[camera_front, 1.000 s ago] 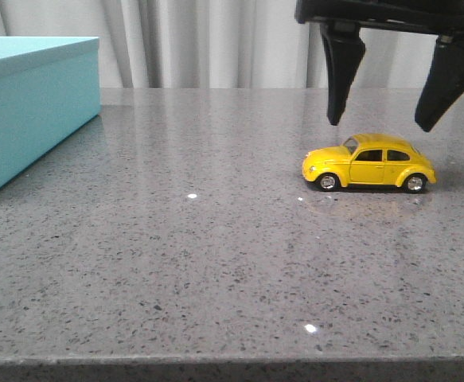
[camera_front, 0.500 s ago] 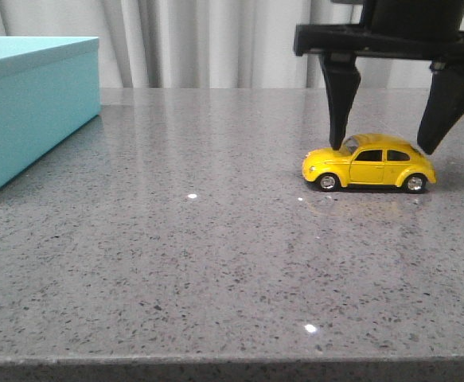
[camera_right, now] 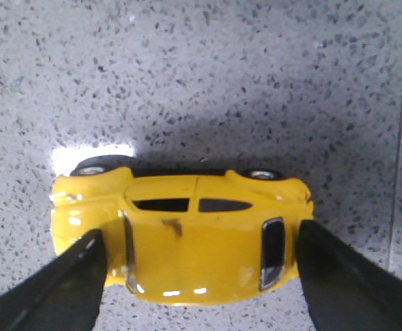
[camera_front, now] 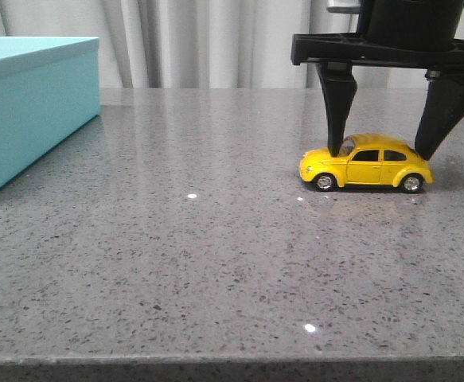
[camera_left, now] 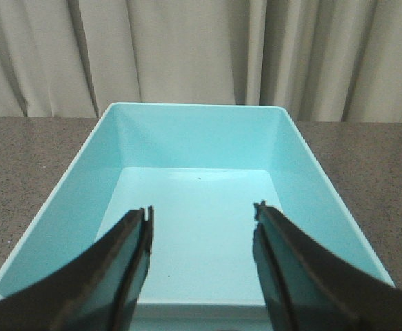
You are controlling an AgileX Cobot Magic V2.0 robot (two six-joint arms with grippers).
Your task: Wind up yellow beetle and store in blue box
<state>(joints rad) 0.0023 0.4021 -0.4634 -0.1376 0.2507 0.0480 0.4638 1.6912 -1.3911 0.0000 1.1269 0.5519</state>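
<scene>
The yellow beetle [camera_front: 367, 165] stands on its wheels on the grey table at the right, nose to the left. My right gripper [camera_front: 381, 151] is lowered over it, jaws wide apart. One finger [camera_front: 339, 119] rests at the hood and the other [camera_front: 438, 119] at the rear. In the right wrist view the beetle [camera_right: 194, 241] lies lengthwise between the fingers of the right gripper [camera_right: 201, 234]. The blue box [camera_front: 33, 103] stands at the far left, open on top. My left gripper [camera_left: 202, 210] is part open and empty, pointing nearly level towards the box.
The grey speckled table [camera_front: 200, 263] runs to a front edge at the bottom of the front view. Pale curtains [camera_front: 208, 40] hang behind the table. A seam in the table top [camera_right: 397, 138] runs beside the beetle.
My right gripper has come down from above the beetle until its fingers flank the hood and rear. The beetle has shifted very slightly to the left.
</scene>
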